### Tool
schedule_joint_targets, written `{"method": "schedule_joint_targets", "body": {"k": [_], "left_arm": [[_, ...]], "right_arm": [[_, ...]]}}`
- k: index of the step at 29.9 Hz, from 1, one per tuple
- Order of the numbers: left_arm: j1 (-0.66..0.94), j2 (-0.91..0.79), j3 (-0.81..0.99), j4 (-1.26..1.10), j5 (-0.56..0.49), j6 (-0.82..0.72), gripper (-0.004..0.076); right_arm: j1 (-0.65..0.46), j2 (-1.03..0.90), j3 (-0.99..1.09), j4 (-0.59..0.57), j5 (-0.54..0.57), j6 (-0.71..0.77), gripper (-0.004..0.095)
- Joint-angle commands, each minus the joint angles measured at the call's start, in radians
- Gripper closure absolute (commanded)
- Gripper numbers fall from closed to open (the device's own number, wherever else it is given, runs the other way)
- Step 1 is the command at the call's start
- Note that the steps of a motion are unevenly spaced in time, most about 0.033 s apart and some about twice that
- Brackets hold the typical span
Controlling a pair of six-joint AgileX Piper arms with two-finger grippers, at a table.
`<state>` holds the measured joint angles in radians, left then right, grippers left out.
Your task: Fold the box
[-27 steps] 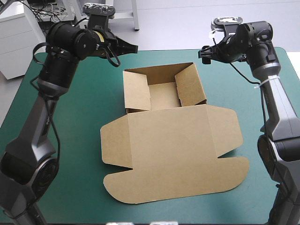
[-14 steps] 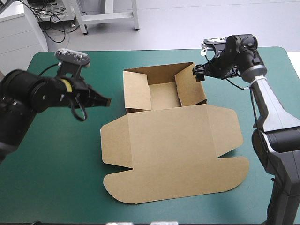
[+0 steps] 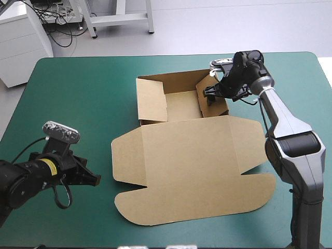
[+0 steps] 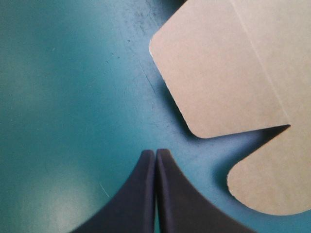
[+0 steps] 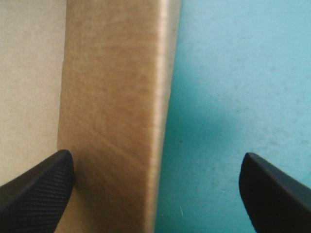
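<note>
Around box (image 3: 189, 166) wall, right end effector (image 3: 210, 94) parted

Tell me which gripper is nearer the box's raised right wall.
Right. The right gripper straddles that wall, fingers open; the left gripper hovers shut beside the flat lid's left flap.

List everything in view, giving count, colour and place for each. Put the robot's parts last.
Cut-board box: one, brown, mid-table; tray walls raised at the far end, lid flat toward the near edge.
Table cover: one, teal-green, under everything.
Left claw: one, black fingers, shut, over bare cover beside the lid's left rounded flap.
Right claw: one, black fingers, open, astride the tray's right wall.
</note>
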<state>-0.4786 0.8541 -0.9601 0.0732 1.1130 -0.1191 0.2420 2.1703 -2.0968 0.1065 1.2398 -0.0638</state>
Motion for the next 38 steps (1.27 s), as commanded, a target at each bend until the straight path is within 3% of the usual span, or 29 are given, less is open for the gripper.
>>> {"method": "schedule_joint_targets", "body": {"k": [1,4,9,14,15,28,34,38], "left_arm": [[-0.004,-0.074,0.071,0.006,-0.106,0.0,0.0754],[-0.004,-0.122,0.144,0.006,-0.147,0.0,0.0754],[-0.004,-0.191,0.222,0.006,-0.191,0.0,0.0754],[-0.004,-0.225,0.251,0.006,-0.192,-0.003,0.0754],[-0.004,-0.229,0.253,0.006,-0.192,-0.003,0.0754],[-0.004,-0.231,0.261,0.006,-0.201,-0.003,0.0756],[-0.004,-0.231,0.261,0.006,-0.208,-0.003,0.0756],[-0.004,-0.231,0.261,0.006,-0.22,-0.003,0.0756]], "right_arm": [[0.017,-0.056,-0.023,-0.032,0.007,-0.015,0.0062],[0.019,-0.05,-0.023,-0.02,0.007,-0.015,0.0084],[0.02,-0.048,-0.023,-0.016,0.007,-0.013,0.0322],[0.02,-0.048,-0.023,-0.013,0.007,-0.022,0.087],[0.02,-0.048,-0.023,-0.006,0.007,-0.026,0.093],[-0.033,-0.14,-0.023,0.009,0.007,-0.056,0.093],[-0.219,-0.293,-0.023,-0.096,0.007,-0.059,0.0931],[-0.426,-0.348,-0.023,-0.107,0.007,-0.059,0.0931]]}}
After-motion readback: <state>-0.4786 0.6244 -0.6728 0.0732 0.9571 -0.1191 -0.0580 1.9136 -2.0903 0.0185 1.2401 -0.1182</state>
